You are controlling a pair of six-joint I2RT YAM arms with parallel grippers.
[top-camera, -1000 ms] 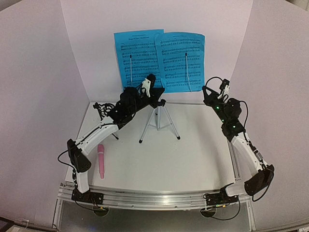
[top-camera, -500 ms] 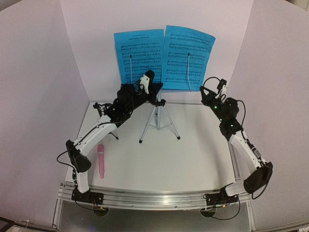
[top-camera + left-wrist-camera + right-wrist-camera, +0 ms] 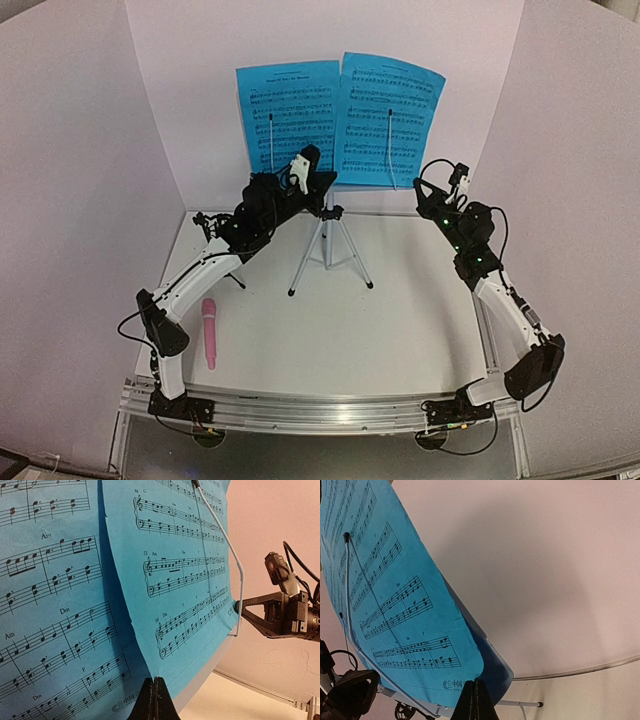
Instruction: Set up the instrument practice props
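Sheet music, two bright blue pages printed with black staves, lies side by side on the music stand, which stands on its thin three-legged base toward the back of the table, just in front of the rear wall. A thin wire arm crosses each page. The right page sits tilted, its inner top corner higher than the left page. The left gripper is at the stand's lower edge near the middle. In its own wrist view its fingers are pressed together with only a thin seam between them, their tips at the inner bottom corner of the right page. The right gripper meets the stand at its right edge, and its two fingers come to a closed point there. Its own camera shows its fingers shut at the bottom corner of the right page. A pink microphone lies flat on the table near the left arm's base, well apart from the stand. A small black tripod stands at the back left, partly hidden behind the left arm.
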